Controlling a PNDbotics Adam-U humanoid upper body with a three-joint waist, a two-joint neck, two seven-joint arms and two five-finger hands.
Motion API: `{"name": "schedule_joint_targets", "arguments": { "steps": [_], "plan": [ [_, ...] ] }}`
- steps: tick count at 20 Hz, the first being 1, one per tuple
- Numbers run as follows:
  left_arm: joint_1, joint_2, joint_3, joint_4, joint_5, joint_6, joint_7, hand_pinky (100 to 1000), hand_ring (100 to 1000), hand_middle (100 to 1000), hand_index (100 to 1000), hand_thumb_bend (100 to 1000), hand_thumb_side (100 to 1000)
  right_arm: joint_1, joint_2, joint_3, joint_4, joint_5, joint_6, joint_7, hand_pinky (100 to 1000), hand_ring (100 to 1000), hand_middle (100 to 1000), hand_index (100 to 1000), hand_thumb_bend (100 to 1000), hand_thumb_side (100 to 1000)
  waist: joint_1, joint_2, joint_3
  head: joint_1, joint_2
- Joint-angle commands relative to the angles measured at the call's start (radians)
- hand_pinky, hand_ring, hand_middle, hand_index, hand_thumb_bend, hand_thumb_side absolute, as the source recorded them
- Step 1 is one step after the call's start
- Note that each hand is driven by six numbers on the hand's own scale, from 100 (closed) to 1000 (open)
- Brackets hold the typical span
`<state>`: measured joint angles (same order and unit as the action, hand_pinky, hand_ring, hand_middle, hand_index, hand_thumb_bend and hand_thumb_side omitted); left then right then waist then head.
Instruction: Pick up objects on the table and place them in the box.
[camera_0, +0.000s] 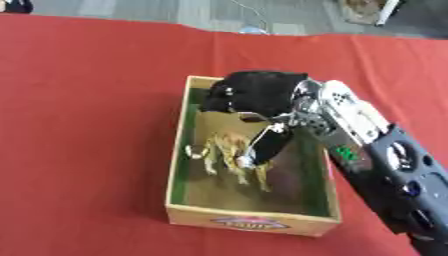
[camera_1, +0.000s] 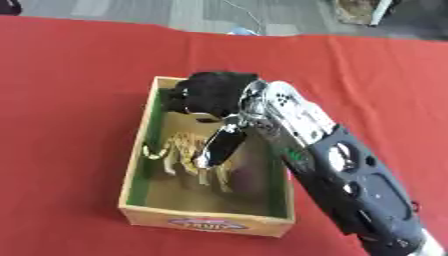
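A cardboard box (camera_0: 178, 145) with green inner walls stands on the red tablecloth (camera_0: 87, 125). Inside it a yellow-orange spotted toy animal (camera_0: 224, 150) stands on the brown floor. My right hand (camera_0: 258, 92) reaches in from the right and hovers over the far half of the box. Its fingers hang bent toward the far left corner, away from the toy. The thumb (camera_0: 268, 145) points down and its tip touches or nearly touches the toy's back. Nothing is held between thumb and fingers. My left hand shows in neither view.
My right forearm (camera_1: 350, 185) crosses the box's right wall and covers the cloth to the lower right. Grey floor lies beyond the table's far edge, with a small blue thing (camera_0: 254, 30) there. Red cloth surrounds the box on all sides.
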<state>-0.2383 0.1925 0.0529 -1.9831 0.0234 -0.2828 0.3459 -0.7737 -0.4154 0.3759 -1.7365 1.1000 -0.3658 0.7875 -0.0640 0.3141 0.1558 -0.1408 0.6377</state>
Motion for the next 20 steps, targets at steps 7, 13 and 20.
{"name": "schedule_joint_targets", "arguments": {
  "steps": [7, 13, 20],
  "plan": [
    [-0.004, 0.006, -0.002, -0.017, -0.001, 0.001, -0.005, 521, 502, 535, 684, 100, 759, -0.019, -0.073, 0.073, 0.069, 0.082, -0.207, 0.119, 954, 977, 959, 1000, 342, 512, 0.005, -0.021, 0.006, -0.004, -0.009],
    [-0.003, 0.006, -0.003, -0.017, -0.002, 0.002, -0.009, 520, 503, 536, 685, 100, 756, -0.062, -0.060, 0.102, 0.189, 0.149, -0.283, 0.119, 930, 961, 941, 998, 522, 602, 0.003, -0.020, 0.010, -0.007, -0.011],
    [-0.003, 0.005, -0.003, -0.017, -0.003, 0.008, -0.011, 521, 504, 536, 685, 100, 761, -0.076, -0.066, 0.091, 0.218, 0.171, -0.311, 0.119, 919, 955, 929, 987, 569, 655, -0.005, -0.019, 0.010, 0.001, -0.012]
  ]
}}
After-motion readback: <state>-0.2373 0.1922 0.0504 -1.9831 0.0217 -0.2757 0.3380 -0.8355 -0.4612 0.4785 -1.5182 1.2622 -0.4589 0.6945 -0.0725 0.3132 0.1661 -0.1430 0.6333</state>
